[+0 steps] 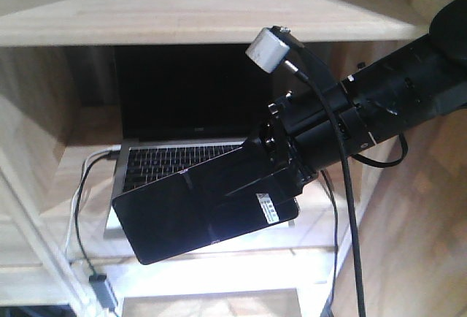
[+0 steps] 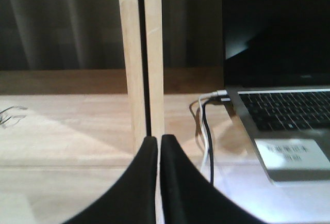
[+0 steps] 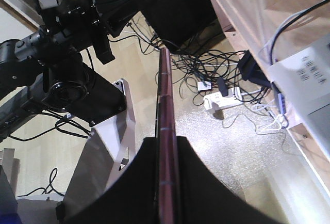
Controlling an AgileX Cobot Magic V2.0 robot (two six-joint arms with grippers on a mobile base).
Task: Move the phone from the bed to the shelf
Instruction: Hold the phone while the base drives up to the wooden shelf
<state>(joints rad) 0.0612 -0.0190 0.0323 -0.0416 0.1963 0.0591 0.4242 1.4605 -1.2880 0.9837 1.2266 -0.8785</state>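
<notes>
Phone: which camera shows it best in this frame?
The exterior front view: the phone shows most of its black face, white sticker included, in front of the laptop. The right wrist view catches only its thin rim, edge-on. The left wrist view does not show it at all.

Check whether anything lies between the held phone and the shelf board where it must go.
Yes. An open laptop fills most of that shelf, and the phone, clamped in the right gripper, hangs right in front of its keyboard. Cables trail down the laptop's left side. Bare board shows only beside and before it.
</notes>
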